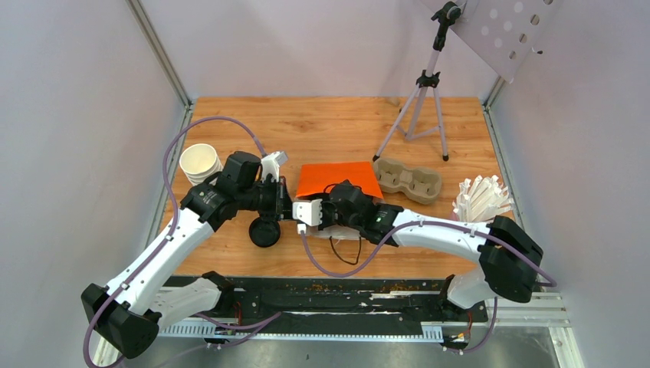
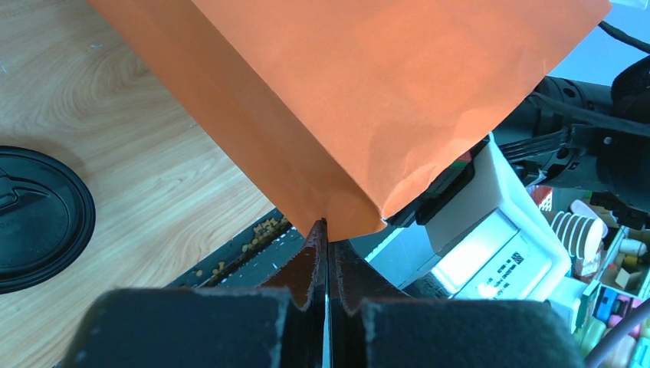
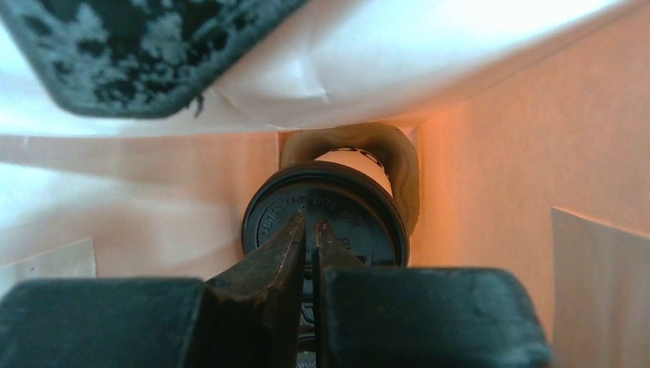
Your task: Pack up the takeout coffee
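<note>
The main danger is in the crowding at the mouth of the orange paper bag (image 1: pixel 337 178). The right end effector (image 3: pixel 310 224) is deep inside it, fingers drawn almost together, with nothing visible between them. Its tips hang right over the black lid of the coffee cup (image 3: pixel 326 218). I cannot tell whether they touch the lid. If they catch its rim on the way out, the cup could tip or come out of the bag. The bag's walls stand close on both sides, so a crooked exit could drag the paper along.

The left end effector (image 2: pixel 326 226) is clenched on just a thin bit of the bag's edge. That small pinch could slip or tear, and the mouth would then fold onto the right wrist. The two wrists are just beside each other, so a careless move by either could knock them together. A loose black lid (image 1: pixel 264 230) lies on the table (image 1: pixel 322 123) close under the left arm, where it could be swept aside.

The coffee cup is inside the bag, seated in a cardboard carrier (image 3: pixel 398 169), at about the middle of the table.

The left arm reaches from the near left corner toward the middle, its wrist turned to the bag. The right arm runs low from the near right corner across to the same spot.
</note>
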`<action>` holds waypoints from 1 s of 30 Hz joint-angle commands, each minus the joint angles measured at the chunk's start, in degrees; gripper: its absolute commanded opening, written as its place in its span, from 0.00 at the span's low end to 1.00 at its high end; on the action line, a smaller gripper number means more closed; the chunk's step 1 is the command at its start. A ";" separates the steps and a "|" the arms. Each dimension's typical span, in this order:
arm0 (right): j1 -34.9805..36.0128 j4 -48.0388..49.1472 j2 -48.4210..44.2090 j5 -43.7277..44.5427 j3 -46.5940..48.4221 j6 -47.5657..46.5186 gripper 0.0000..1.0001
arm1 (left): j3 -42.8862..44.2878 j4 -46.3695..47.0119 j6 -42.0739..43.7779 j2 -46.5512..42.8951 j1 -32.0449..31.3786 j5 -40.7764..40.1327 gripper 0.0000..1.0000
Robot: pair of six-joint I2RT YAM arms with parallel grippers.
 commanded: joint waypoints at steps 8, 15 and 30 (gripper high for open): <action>-0.47 6.37 2.53 0.67 2.01 2.71 0.08 | 1.98 1.32 -0.45 -0.52 0.05 1.60 0.00; -0.55 6.97 3.66 2.23 2.52 2.62 0.08 | 1.33 2.02 -1.10 -0.71 0.05 2.03 0.00; -0.53 8.58 5.49 4.92 2.94 3.96 0.06 | 0.04 3.40 -2.15 -0.83 0.04 3.00 0.00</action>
